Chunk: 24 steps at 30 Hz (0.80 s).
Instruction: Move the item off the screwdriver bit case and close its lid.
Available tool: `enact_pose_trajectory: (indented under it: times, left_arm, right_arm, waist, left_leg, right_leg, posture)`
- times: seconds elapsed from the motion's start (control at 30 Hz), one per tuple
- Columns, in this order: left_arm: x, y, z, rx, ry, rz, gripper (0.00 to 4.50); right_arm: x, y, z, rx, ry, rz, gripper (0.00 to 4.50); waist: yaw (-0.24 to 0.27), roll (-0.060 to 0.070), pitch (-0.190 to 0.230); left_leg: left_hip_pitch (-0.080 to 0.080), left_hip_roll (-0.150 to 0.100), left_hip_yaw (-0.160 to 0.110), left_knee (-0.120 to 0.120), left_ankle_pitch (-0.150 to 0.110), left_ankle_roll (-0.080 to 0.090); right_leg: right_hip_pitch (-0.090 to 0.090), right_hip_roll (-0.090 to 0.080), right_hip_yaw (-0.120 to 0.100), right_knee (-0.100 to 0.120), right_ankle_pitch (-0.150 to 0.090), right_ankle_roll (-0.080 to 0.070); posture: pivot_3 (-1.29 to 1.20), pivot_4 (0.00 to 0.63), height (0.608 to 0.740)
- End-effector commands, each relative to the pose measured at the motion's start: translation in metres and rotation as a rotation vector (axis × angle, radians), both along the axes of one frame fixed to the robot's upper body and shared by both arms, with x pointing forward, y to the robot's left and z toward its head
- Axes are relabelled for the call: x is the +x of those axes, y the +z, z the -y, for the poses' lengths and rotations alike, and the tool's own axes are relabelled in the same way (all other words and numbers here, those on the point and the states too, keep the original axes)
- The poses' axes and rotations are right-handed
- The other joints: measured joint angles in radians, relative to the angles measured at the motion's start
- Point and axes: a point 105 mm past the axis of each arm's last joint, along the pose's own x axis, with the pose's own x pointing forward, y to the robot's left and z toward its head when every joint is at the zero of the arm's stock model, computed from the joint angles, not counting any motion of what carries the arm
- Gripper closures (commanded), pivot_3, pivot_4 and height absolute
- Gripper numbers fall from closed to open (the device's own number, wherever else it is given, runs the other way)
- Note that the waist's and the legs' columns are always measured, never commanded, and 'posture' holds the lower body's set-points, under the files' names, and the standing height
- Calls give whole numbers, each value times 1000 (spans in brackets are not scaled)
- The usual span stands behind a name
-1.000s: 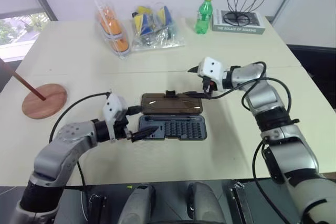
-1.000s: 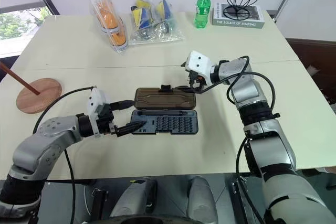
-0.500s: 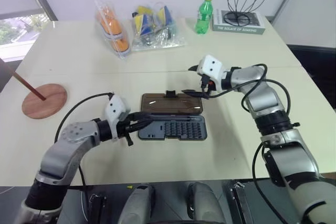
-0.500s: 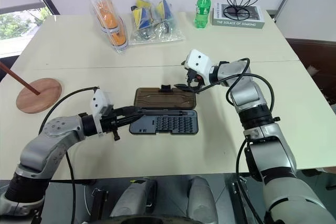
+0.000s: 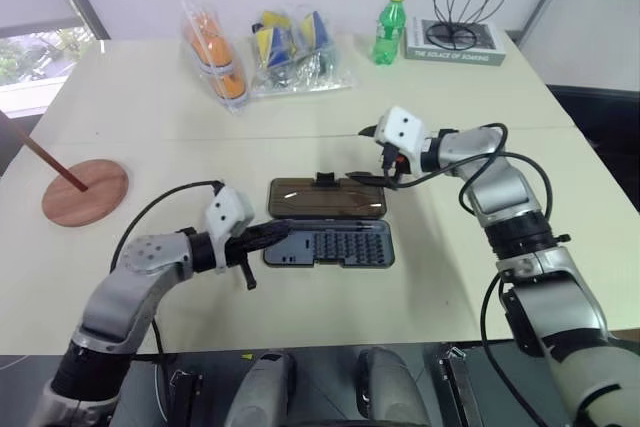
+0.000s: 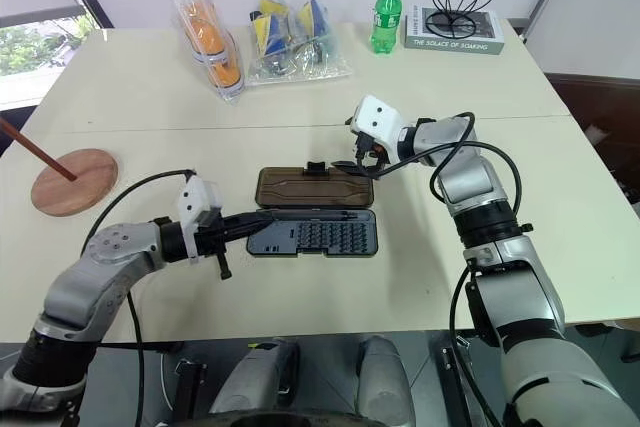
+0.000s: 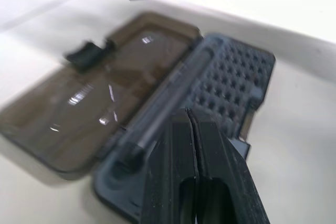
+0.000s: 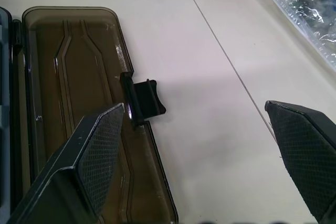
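Reddish-brown wood marks the stand [image 5: 84,190], which sits well off to the left of the left gripper [image 5: 272,234], on the table [image 5: 130,97], clear of the case [image 6: 313,233]; its thin rod slants up and away from the round base. It looks rigid and light, with nothing left to do to it.

The left gripper lies low and nearly level, pointing right, its two fingers [image 7: 195,182] pressed together on nothing, their tips at the left end of the grey tray, over the corner beside the long driver slot. The forearm runs in from the left, elbow bent out.

Just beyond those tips, the smoked-plastic lid [image 5: 326,197] lies flat on the table, hinged to the tray's far edge, fully open. It seems thin, stiff, light and fairly slick, so a shut fingertip could slide under it or tip it over. The small black latch tab [image 8: 144,100] on its far long edge is the likeliest place to catch it.

The right gripper [image 8: 199,150] hangs just above the lid's right far corner, jaws wide apart, holding nothing, one finger over the lid near the tab, the other over bare table. Its arm reaches in from the right, angled down and leftward.
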Motion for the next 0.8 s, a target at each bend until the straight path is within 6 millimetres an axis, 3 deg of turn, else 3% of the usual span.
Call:
enact_pose_trajectory:
  times: [0.03,0.3,0.8]
  left_arm:
    - [-3,-6,5,32,-42,6,4466]
    - [3,-23,0,67,-17,-14,4466]
    - [3,-26,-1,65,10,-3,4466]
  right_arm:
    - [2,15,-1,4,1,56,0]
    - [5,4,5,-70,-2,34,0]
    - [21,-29,19,-151,-37,-82,0]
  waist:
    - [0,0,0]
    - [0,0,0]
    - [-2,0,0]
  left_leg:
    - [0,0,0,0,0,0]
    - [0,0,0,0,0,0]
    - [1,0,0,0,0,0]
  right_leg:
    - [0,0,0,0,0,0]
    - [0,0,0,0,0,0]
    - [0,0,0,0,0,0]
  posture:
    - [0,150,740]
    - [0,150,740]
    - [0,150,740]
